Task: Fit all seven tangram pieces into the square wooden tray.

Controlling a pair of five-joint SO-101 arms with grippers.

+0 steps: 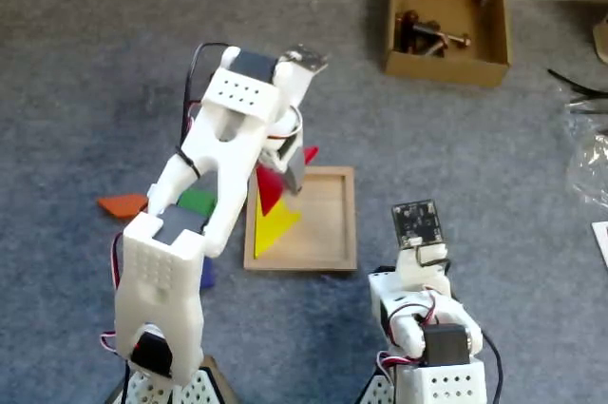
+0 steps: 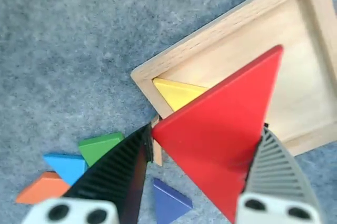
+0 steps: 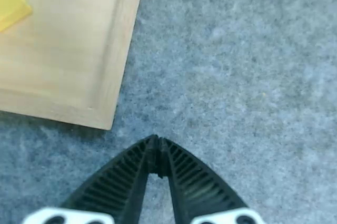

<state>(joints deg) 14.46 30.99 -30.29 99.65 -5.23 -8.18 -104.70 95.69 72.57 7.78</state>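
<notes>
My left gripper [image 2: 202,155] is shut on a large red triangle [image 2: 221,134] and holds it above the square wooden tray [image 2: 310,2], near the tray's left side. From the high view the red triangle [image 1: 271,187] peeks out under the left arm's gripper [image 1: 285,171]. A yellow triangle [image 1: 271,223] lies inside the tray [image 1: 332,223]; its corner [image 2: 176,92] sits in a tray corner. On the carpet left of the tray lie green [image 2: 97,147], light blue [image 2: 66,166], orange [image 2: 42,187] and dark blue [image 2: 171,200] pieces. My right gripper [image 3: 158,155] is shut over bare carpet by the tray's corner [image 3: 105,113].
A cardboard box [image 1: 446,24] with small parts stands at the back right. Cables and a plastic bag [image 1: 589,162] lie at the right edge. The orange piece [image 1: 123,204] is farthest left. Open carpet lies right of the tray.
</notes>
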